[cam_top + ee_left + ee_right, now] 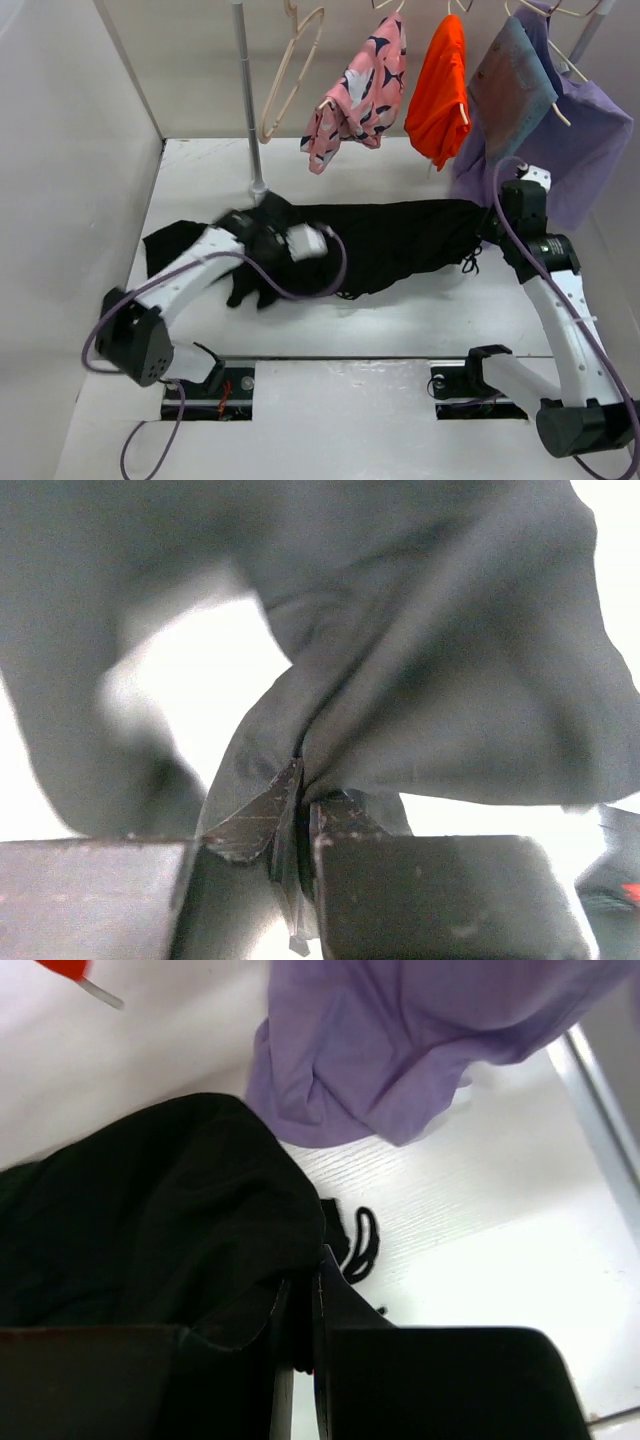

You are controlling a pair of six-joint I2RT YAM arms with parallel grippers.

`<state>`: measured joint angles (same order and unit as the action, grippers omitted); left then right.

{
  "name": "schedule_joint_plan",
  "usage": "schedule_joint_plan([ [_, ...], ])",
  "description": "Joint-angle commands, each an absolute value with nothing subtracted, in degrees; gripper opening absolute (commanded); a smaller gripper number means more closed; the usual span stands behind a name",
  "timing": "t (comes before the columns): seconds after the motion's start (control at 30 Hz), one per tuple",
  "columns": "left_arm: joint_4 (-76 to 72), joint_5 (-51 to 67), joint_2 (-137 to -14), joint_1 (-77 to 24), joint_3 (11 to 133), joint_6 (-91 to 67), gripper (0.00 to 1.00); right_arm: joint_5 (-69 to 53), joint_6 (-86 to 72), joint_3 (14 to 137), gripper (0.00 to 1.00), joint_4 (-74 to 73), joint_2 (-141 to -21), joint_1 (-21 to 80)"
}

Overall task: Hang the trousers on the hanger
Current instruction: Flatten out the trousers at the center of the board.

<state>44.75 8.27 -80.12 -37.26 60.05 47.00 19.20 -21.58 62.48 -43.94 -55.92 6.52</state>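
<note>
Your left arm [190,285] runs from its base at the near left forward and to the right, low over the bench [400,325], with its wrist above the left part of the trousers [400,240]. The overhead view is blurred there. In the left wrist view the left fingers [250,825] are pinched together on a gathered fold of the black cloth, which fans upward from them in soft creases.

Your right arm [560,320] rises from the near right and bends forward to the right end of the trousers, close beside the hanging purple garment [575,140]. The right fingers [345,1310] are clamped on the edge of the black fabric. A thin black cord [365,1240] hangs looped from the trousers just beyond them.

The trousers are plain, matte and limp, and are held stretched crosswise above the bench between your two grips, with a crumpled dark heap at the left end.

The hanger [295,75], a thin pale wooden triangle, hangs bare at the back beside the upright metal pole [248,100], well apart from the trousers. To its right hang a pink patterned garment [360,95] and an orange garment [440,90].
</note>
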Motion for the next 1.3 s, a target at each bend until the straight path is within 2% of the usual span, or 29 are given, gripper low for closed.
schedule_joint_plan([
  [0.0,45.1,-4.7,-68.7,-22.2,72.4,48.8,0.00,18.8,-19.5,69.0,0.00,-48.1,-52.6,6.1],
  [0.1,40.1,-5.9,-59.6,-10.9,76.2,48.8,0.00,18.8,-19.5,73.5,0.00,-51.8,-49.8,6.1],
  [0.2,31.8,-8.1,-50.2,-5.6,74.0,49.3,0.00,18.8,-19.5,77.7,0.00,-54.7,-47.1,6.1],
  [0.37,16.6,-17.6,-44.6,-1.8,72.8,49.8,0.00,17.4,-17.2,86.3,0.00,-61.1,-48.1,6.1],
  [0.53,15.0,-17.6,-53.4,-0.6,74.3,48.1,0.00,12.2,-15.1,88.8,0.00,-60.7,-55.3,6.1],
  [0.7,14.2,-12.1,-63.4,0.4,74.3,43.9,0.00,12.8,-15.1,84.6,0.00,-56.9,-60.4,6.1],
  [0.93,9.3,-11.0,-75.8,0.4,71.7,42.2,0.00,12.1,-15.8,76.7,0.00,-47.8,-64.6,6.1],
  [1.03,7.7,-11.0,-83.6,-0.3,75.3,39.0,0.02,14.3,-18.4,73.8,0.00,-42.6,-67.8,6.1],
  [1.07,8.6,-10.3,-85.8,-0.4,77.3,38.2,0.07,14.8,-19.2,73.3,0.04,-40.5,-69.0,5.5],
  [1.1,11.2,-10.3,-90.3,-1.0,82.3,37.1,0.16,14.9,-19.9,74.1,0.38,-39.9,-71.6,5.5],
  [1.13,13.3,-9.2,-92.4,-1.0,85.1,36.0,0.28,14.2,-20.6,75.0,0.57,-39.9,-73.1,5.0],
  [1.17,15.4,-8.4,-94.3,-1.0,87.9,34.2,0.56,13.2,-20.6,76.0,0.73,-39.9,-74.6,5.0],
  [1.2,17.6,-7.8,-95.8,-1.0,90.3,33.3,0.65,13.2,-20.6,78.5,0.90,-42.4,-76.1,5.0],
  [1.23,21.4,-7.8,-97.4,-1.0,93.9,32.5,0.74,13.2,-20.6,79.7,1.00,-43.9,-78.5,5.0],
  [1.27,22.8,-7.8,-97.4,-1.0,94.6,32.5,0.83,14.2,-20.6,80.5,1.00,-45.5,-79.4,5.0],
])
